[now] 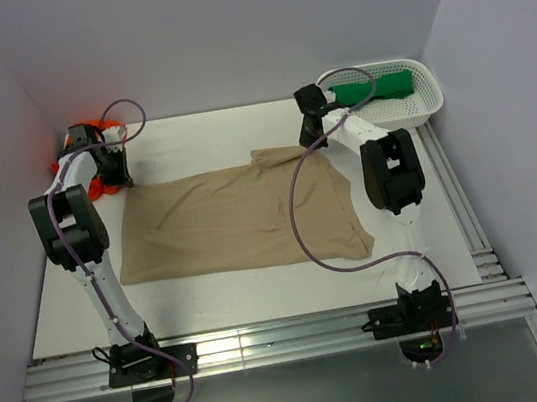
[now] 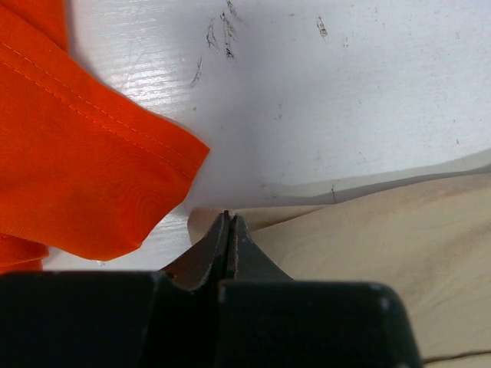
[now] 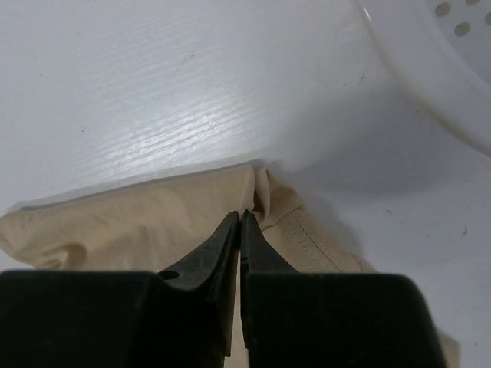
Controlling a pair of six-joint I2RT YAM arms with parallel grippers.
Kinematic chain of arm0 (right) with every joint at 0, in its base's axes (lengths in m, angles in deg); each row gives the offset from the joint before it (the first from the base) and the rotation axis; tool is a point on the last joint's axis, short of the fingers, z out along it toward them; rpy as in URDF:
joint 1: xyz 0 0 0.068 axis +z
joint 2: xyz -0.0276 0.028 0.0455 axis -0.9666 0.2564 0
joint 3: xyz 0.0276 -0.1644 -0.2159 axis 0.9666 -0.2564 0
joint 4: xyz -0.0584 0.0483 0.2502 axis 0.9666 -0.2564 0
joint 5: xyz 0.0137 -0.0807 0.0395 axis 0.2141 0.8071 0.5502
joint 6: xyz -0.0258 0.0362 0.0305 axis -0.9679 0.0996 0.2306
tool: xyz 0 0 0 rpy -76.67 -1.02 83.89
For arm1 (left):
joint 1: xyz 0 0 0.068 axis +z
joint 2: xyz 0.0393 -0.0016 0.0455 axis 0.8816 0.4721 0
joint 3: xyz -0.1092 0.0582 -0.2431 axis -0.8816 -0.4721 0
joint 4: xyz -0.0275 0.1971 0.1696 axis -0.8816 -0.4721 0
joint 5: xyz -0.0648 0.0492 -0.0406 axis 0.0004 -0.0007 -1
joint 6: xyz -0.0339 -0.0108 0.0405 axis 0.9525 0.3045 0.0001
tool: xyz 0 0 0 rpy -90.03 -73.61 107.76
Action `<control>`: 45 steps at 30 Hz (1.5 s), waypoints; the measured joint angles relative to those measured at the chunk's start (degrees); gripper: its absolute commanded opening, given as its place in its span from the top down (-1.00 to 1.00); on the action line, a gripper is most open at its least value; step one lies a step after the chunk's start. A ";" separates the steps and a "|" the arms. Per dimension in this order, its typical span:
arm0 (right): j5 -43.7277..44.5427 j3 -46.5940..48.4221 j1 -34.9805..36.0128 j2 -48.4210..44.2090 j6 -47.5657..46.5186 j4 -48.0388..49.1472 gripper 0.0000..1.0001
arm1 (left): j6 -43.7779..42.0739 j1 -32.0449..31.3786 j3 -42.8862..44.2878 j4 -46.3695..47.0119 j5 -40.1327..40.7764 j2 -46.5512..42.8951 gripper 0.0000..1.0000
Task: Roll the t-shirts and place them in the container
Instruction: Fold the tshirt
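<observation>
Three pale lilac walls (image 1: 222, 26) close the room around a white table (image 1: 208, 134), which shows fine scratches and a soft shine from the light. On this table the tan t-shirt (image 1: 231, 222) lies spread almost flat across the middle, between the two arms. At the far right corner stands a white perforated basket (image 1: 433, 101), and the green t-shirt (image 1: 388, 85) lies inside it. The orange t-shirt (image 2: 77, 153) is bunched at the far left, just beside the tan one.

The right gripper (image 3: 240, 218) is at the far right corner of the tan t-shirt. Its jaws are almost together and pinch a small raised fold of the cloth. The left gripper (image 2: 229, 222) is at the far left corner. Its jaws are fully together, with the tips at the cloth edge, and I cannot tell if cloth is caught between them.
</observation>
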 measured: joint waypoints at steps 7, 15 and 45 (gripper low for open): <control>-0.02 -2.03 -0.22 -1.27 0.09 1.07 1.00 | 0.02 0.00 -0.52 0.24 -0.17 -0.63 0.99; 0.11 -10.27 -0.33 -10.71 0.55 1.70 1.00 | -0.04 0.00 -0.98 -0.09 -1.16 -4.09 0.99; 1.18 -45.81 4.02 -38.84 6.05 7.37 1.00 | -9.03 2.34 -16.28 -5.01 -7.80 -15.41 0.99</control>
